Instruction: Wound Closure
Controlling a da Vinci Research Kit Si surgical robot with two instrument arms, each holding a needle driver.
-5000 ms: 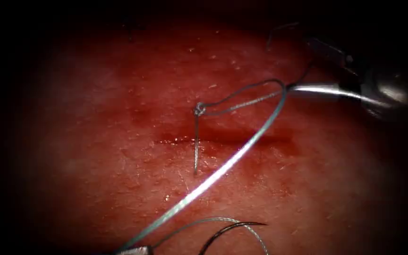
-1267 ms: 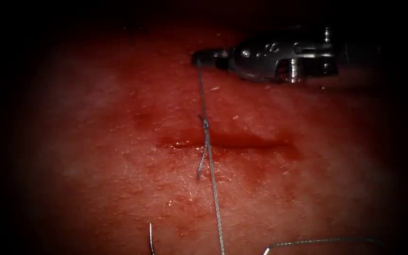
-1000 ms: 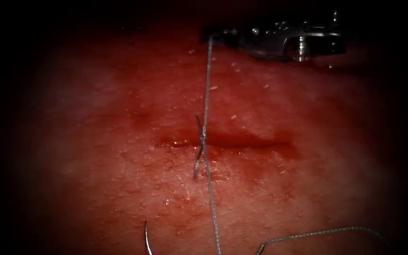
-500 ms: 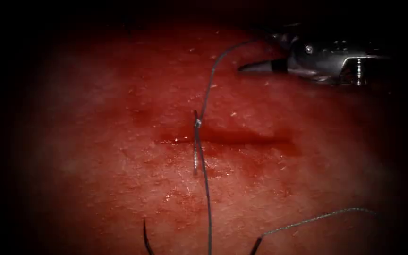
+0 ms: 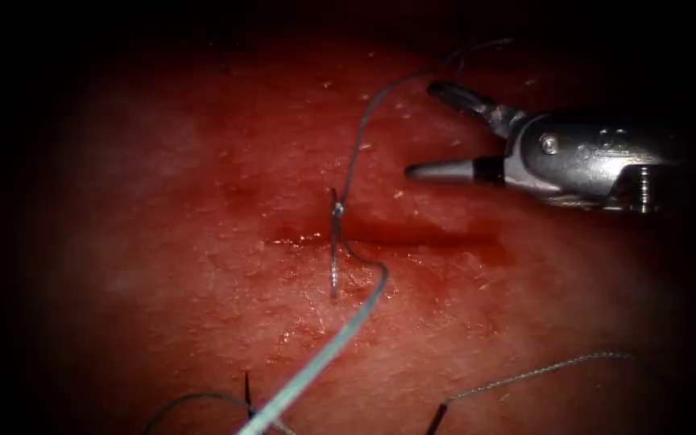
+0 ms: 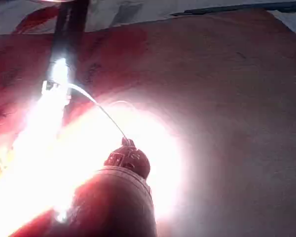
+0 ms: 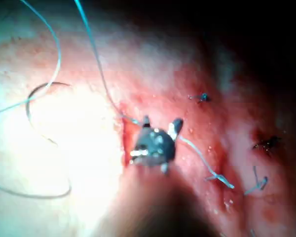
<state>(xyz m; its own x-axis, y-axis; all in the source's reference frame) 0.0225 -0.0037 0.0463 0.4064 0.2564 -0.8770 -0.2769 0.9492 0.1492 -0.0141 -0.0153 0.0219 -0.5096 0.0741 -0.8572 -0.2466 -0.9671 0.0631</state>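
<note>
Knot (image 5: 337, 209) tied at cut (image 5: 388, 236), thread (image 5: 340, 342) slack.
Right tool (image 5: 437, 129) at upper right, jaws released, empty; left tool's (image 6: 128, 160) grip unclear.

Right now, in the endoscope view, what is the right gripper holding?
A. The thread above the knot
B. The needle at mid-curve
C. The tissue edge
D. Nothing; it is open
D: the right gripper has its jaws spread apart with nothing between them, clear of the thread and the tissue.

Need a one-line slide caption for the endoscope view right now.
Right tool open and empty above the cut; knot on the cut, slack thread trailing across the tissue.
</note>
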